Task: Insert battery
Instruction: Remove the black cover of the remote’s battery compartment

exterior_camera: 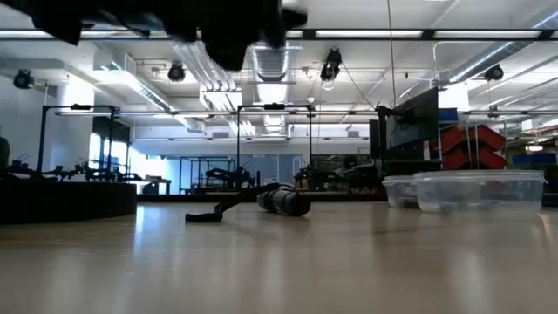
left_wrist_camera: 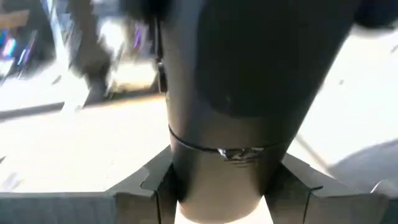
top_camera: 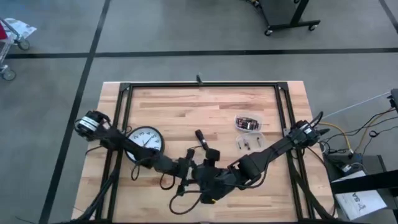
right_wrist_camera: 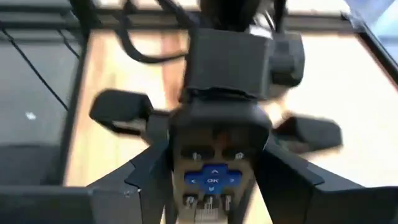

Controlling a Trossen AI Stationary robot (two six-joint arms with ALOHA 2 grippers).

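A black remote (right_wrist_camera: 214, 146) with a blue direction pad is lifted over the table's near middle, and both grippers are shut on it. In the right wrist view its button face shows between the fingers of my right gripper (right_wrist_camera: 211, 186). In the left wrist view its smooth black back (left_wrist_camera: 249, 93) fills the gap of my left gripper (left_wrist_camera: 221, 193). The two grippers meet end to end in the high view, my left gripper (top_camera: 188, 170) and my right gripper (top_camera: 216, 182). Batteries lie in a clear tub (top_camera: 248, 123), and loose ones (top_camera: 245, 144) rest in a second clear tub beside it. My left gripper pinches the remote's rounded black body (left_wrist_camera: 186, 180) between its two fingers, which lie across it, coming roughly level from the table's left. The remote is clear of the table. My right gripper pinches the remote's two long edges at the button end (right_wrist_camera: 177, 177) between its fingers, coming from the table's right. The button face turns toward its wrist camera, and the remote's far end reaches toward the left gripper.
A round white wall clock (top_camera: 147, 140) lies face up at the left under the left arm. A black flashlight with a strap lies at the table's middle; it shows as a dark cylinder (exterior_camera: 283, 202). Clear tubs (exterior_camera: 475, 190) stand at the right. A black frame (top_camera: 199, 85) borders the table.
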